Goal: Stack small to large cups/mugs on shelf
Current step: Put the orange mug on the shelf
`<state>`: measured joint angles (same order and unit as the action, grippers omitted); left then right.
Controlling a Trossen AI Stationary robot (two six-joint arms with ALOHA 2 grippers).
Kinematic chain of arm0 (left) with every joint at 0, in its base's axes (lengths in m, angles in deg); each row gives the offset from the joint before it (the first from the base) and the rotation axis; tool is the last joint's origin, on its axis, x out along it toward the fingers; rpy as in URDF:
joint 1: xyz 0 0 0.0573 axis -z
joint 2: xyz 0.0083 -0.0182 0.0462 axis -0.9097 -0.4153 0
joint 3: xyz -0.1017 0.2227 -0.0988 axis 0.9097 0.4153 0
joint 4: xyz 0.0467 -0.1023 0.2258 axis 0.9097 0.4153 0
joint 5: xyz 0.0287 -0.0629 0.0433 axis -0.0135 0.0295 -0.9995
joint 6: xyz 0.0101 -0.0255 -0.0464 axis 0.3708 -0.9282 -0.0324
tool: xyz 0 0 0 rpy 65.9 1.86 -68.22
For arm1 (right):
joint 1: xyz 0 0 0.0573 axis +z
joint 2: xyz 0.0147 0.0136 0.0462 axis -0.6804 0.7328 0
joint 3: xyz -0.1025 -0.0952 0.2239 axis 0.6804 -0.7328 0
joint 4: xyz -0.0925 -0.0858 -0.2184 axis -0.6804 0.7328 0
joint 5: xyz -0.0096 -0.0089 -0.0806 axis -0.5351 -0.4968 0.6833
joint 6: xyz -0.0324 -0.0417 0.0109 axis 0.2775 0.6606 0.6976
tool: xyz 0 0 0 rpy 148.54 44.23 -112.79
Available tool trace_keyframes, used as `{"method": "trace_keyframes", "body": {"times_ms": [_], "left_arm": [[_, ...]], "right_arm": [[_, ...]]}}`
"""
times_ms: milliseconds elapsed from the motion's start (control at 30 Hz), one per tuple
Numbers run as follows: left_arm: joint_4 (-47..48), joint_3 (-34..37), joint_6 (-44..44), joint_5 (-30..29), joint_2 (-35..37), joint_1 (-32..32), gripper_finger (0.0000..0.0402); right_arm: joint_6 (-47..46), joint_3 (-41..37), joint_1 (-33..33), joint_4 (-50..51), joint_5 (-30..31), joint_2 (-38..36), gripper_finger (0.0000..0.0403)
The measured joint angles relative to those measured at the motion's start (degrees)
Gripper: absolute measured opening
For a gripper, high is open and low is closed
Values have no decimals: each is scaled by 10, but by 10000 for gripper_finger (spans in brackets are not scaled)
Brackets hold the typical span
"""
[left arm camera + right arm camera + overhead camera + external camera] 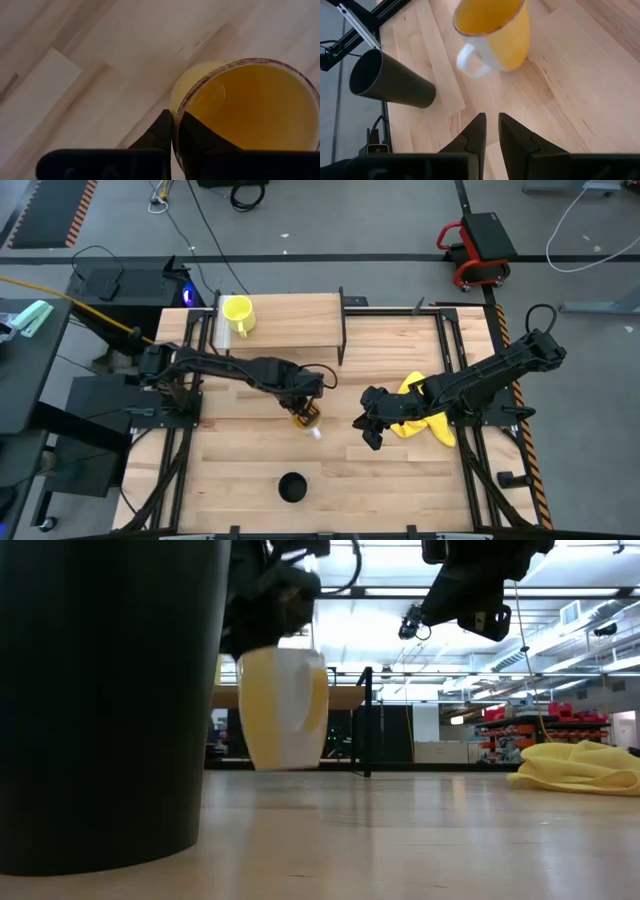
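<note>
The left gripper (308,416) is pinched tight on the rim of the orange mug (309,420), with one finger inside the mug and one outside. In the low view the orange mug (284,708) hangs under this gripper, just off the tabletop (420,830). Its pale handle (472,60) sticks out to one side.

The right gripper (366,430) hovers above the tabletop, well to the right of the orange mug and not touching it. Its fingers (475,132) are close together with only a thin gap, and they hold nothing. The yellow cloth (425,420) lies under the right arm, behind this gripper.

The black cup (292,487) stands upright on the tabletop, in front of both grippers and well apart from them.

The yellow mug (238,315) sits on the shelf (300,320), far behind the left gripper, near the shelf's left end.
</note>
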<state>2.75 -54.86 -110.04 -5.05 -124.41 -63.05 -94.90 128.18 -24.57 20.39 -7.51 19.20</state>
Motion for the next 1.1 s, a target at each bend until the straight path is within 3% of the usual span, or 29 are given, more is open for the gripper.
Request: {"method": "trace_keyframes", "body": {"times_ms": [400,667,900,1100], "left_arm": [[204,-197,103,-31,0,-45,18],[337,-321,242,-56,1,-120,18],[355,-388,353,-57,1,-196,18],[356,-398,467,-56,1,-249,18]], "right_arm": [[0,0,0,0,0,0,58],[0,0,0,0,0,0,58],[-4,0,0,0,0,0,58],[-7,0,0,0,0,0,58]]}}
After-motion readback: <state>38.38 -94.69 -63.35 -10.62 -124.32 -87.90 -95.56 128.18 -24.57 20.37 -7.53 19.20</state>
